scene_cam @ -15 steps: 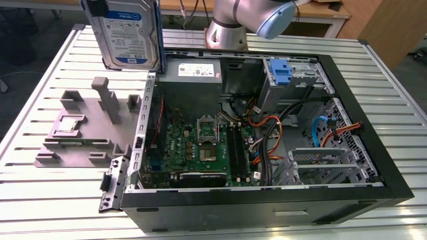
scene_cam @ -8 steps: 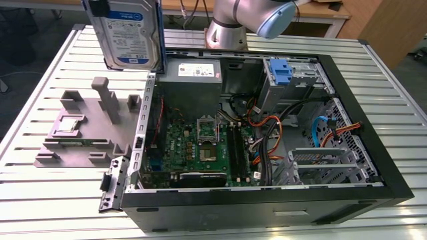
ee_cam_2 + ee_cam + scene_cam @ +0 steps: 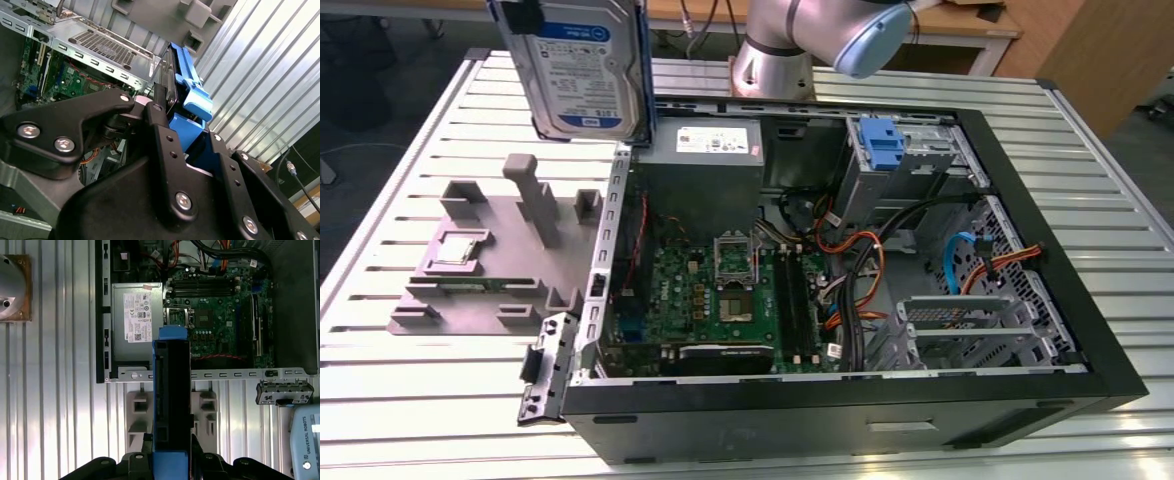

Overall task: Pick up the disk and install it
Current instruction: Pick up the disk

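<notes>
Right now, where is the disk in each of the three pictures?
Exterior view: disk upright, high on the exterior view's left.
Second wrist view: disk clamped between the black jaws.
First wrist view: disk edge-on, crossing the case rim.
Shared landmark: green motherboard.

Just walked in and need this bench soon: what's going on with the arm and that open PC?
The arm's gripper is shut on the disk, holding it on edge in the air above the slatted table, near the open computer case's wall and the grey fixture. The disk is not in the case yet.
</notes>
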Available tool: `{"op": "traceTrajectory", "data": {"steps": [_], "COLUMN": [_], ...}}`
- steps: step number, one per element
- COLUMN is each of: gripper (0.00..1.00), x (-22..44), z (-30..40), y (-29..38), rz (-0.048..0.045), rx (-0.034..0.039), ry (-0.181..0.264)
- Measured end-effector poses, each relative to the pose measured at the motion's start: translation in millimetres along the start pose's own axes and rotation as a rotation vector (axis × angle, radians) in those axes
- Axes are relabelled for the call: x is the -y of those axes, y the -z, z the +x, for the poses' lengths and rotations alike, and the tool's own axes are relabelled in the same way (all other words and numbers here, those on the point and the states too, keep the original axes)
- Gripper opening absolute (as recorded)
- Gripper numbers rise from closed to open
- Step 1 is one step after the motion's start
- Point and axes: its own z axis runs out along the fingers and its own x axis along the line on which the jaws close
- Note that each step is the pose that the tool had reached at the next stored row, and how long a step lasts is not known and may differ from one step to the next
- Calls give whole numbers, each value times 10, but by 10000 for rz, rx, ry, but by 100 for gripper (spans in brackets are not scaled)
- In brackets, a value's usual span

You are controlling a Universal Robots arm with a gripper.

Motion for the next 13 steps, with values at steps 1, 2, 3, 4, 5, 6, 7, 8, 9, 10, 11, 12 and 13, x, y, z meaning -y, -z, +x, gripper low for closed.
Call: {"op": "traceTrajectory", "data": {"steps": [1, 2, 3, 4, 5, 6, 7, 8, 9, 10, 11, 12, 13], "gripper": [37, 37, 37, 37, 37, 37, 37, 37, 37, 37, 37, 37, 37], "x": [-9, -19, -32, -51, -75, -99, -124, -148, -172, -199, -232, -260, -287], "z": [0, 1, 1, 2, 3, 4, 5, 6, 8, 9, 10, 11, 12], "y": [-1, -2, -3, -4, -5, -6, -6, -7, -7, -8, -9, -10, -11], "rz": [0, 1, 1, 1, 1, 0, 1, 1, 2, 1, 1, 0, 1], "rx": [1, 1, 1, 1, 1, 0, 1, 1, 1, 2, 1, 0, 0], "ry": [1, 0, 0, 0, 0, 0, 0, 0, -1, 0, 0, 1, 0]}}
